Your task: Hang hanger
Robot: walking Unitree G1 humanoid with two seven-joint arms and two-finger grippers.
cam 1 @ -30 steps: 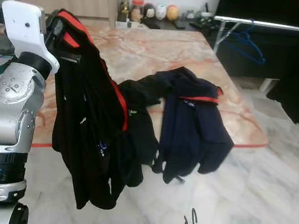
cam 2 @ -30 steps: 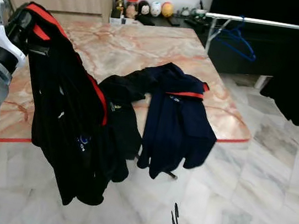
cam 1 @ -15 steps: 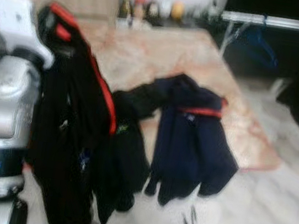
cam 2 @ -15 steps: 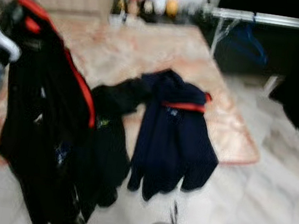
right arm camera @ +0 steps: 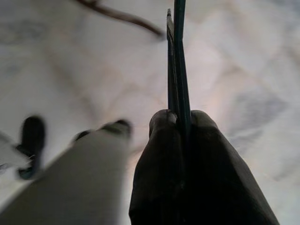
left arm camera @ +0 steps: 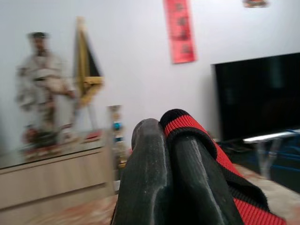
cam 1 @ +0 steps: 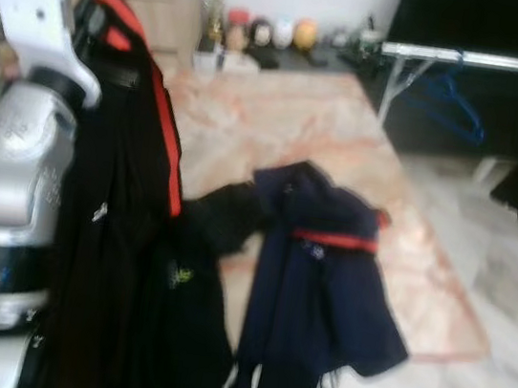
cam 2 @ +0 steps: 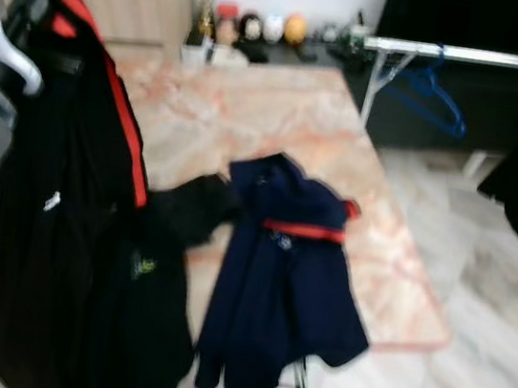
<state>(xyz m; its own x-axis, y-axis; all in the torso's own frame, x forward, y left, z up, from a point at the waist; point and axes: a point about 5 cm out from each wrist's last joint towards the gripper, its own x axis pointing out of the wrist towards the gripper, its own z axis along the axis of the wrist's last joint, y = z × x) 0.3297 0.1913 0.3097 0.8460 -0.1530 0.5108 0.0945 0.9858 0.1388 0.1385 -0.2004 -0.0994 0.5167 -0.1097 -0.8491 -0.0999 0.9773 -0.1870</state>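
Jacket (cam 1: 109,231), black with red trim, pinched high in closed left end effector (left arm camera: 164,154); hanger (right arm camera: 177,56) clamped in right end effector (right arm camera: 180,119); risk: dangling hem snagging navy garment (cam 1: 320,309) on tabletop (cam 1: 280,110).

Four garments: one black jacket (cam 1: 114,232) at nine o'clock, one black top (cam 1: 221,223) and one navy jacket (cam 1: 321,299) at centre, one black garment at three o'clock; one blue hanger (cam 1: 447,90) at two o'clock.
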